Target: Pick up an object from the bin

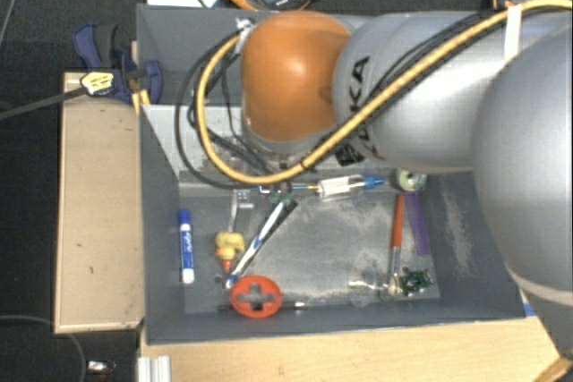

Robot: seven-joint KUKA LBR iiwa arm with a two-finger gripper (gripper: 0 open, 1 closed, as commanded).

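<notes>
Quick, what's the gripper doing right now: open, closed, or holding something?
Gripper: cannot be told. It sits low under the orange wrist cover, beside a clear blue-tipped tube.

- Our thick silver-grey metal arm (430, 76) reaches in from the right.
- Our rounded orange wrist cover (291, 72) faces up, with the gripper (271, 182) beneath it.
- Our yellow cable (203, 116) loops alongside.

The grey metal bin (340, 237) carries loose things — a blue-and-white marker (185, 246) at left, a red wheel (256, 296) near it. An orange pen (397, 233) and a purple pen (418, 228) lie together at right.
</notes>
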